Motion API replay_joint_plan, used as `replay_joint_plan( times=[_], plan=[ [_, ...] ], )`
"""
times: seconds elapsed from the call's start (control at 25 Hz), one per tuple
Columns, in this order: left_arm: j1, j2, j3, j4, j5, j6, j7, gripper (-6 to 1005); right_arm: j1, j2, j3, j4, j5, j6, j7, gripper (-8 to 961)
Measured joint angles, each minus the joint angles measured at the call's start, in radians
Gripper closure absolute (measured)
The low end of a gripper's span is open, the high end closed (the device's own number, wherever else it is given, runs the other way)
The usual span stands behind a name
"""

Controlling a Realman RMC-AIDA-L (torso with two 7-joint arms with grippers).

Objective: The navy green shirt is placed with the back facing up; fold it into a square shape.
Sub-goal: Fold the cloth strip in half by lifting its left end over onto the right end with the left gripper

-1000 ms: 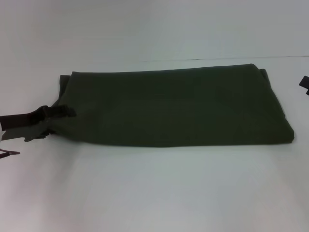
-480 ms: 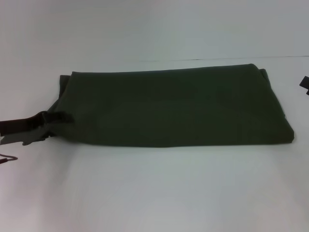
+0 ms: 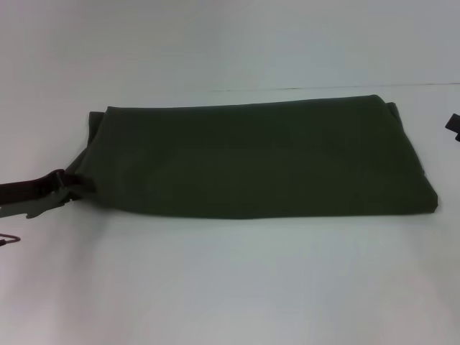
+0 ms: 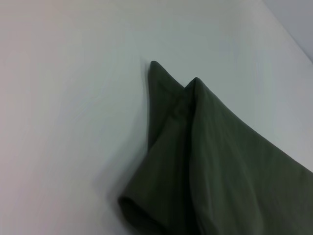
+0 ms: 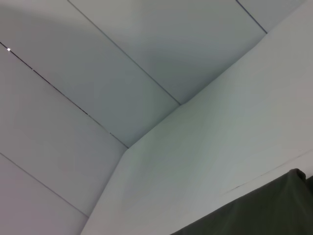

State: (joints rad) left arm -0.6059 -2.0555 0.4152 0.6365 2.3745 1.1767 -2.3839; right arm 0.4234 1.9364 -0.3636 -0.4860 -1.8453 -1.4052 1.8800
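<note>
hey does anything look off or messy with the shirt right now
Mostly tidy: the navy green shirt lies as a long folded band, not yet square. At its left end, by the left tool, layers stick out unevenly in two peaks.

No text, label, brand, number or sign can be read in any view. The navy green shirt [image 3: 251,158] shows only plain dark cloth on its upper face, and the white table [image 3: 230,287] around it is plain too; perhaps small marks exist, but nothing is legible.
</note>
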Motion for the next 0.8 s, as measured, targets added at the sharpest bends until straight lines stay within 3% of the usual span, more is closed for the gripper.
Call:
replay_joint_plan(
  times=[0.08, 0.2, 0.4, 0.64, 0.8],
  plan=[
    [0.0, 0.0, 0.001, 0.0, 0.0, -0.001, 0.0, 569, 0.0, 0.001, 0.0, 0.0, 0.0, 0.0, -0.001, 287],
    [0.003, -0.001, -0.001, 0.0, 0.0, -0.001, 0.001, 803, 0.0, 0.001, 0.0, 0.0, 0.0, 0.0, -0.001, 287],
    [0.027, -0.007, -0.016, 0.014, -0.002, 0.005, 0.004, 972, 0.004, 0.003, 0.0, 0.002, 0.0, 0.001, -0.003, 287],
    [0.082, -0.019, -0.06, 0.054, -0.042, 0.049, 0.038, 972, 0.014, 0.013, 0.0, 0.005, 0.0, 0.007, -0.005, 286],
    [0.125, -0.023, -0.134, 0.087, -0.05, 0.091, 0.071, 972, 0.022, 0.026, 0.0, 0.005, 0.009, 0.014, -0.011, 286]
  ],
)
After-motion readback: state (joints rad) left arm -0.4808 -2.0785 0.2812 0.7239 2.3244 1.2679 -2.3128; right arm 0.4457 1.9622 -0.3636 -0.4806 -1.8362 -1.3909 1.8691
